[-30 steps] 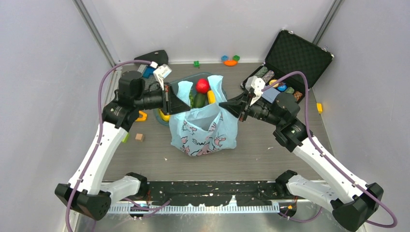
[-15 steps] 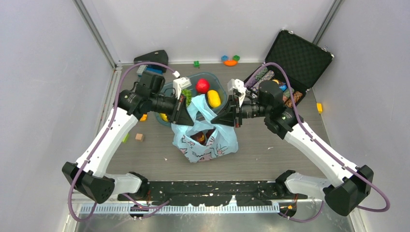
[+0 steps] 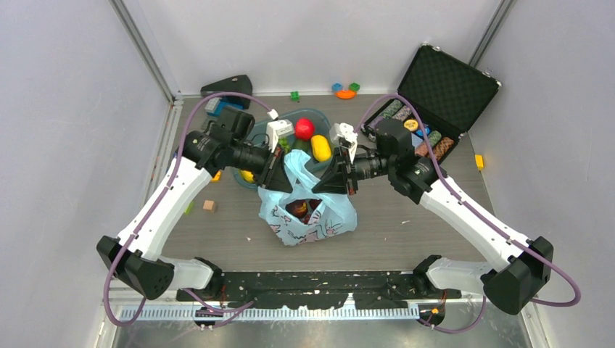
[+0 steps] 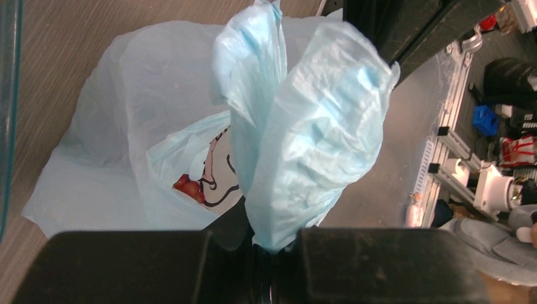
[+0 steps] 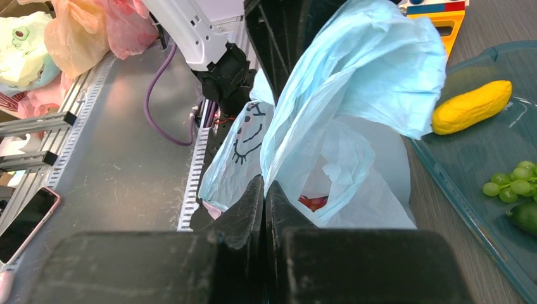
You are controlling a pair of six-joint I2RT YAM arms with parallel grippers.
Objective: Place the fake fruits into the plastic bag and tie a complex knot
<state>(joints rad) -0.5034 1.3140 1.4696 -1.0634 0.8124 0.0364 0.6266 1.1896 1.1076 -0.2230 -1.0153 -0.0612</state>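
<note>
Holding the plastic bag [image 3: 308, 221] up by its handles with left fingers [image 3: 284, 183] and right fingers [image 3: 325, 185], each clenched on one, above red fruit [image 3: 299, 210] inside.

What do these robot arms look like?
The left arm and right arm match: white tube-like links with chunky black joints and bases. A purple cable loops along each. The left pincer and right pincer are black wedges.

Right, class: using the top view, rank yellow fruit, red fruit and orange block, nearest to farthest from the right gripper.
1. yellow fruit, just beyond the right gripper.
2. red fruit, farther back, slightly left.
3. orange block, farthest back.
</note>
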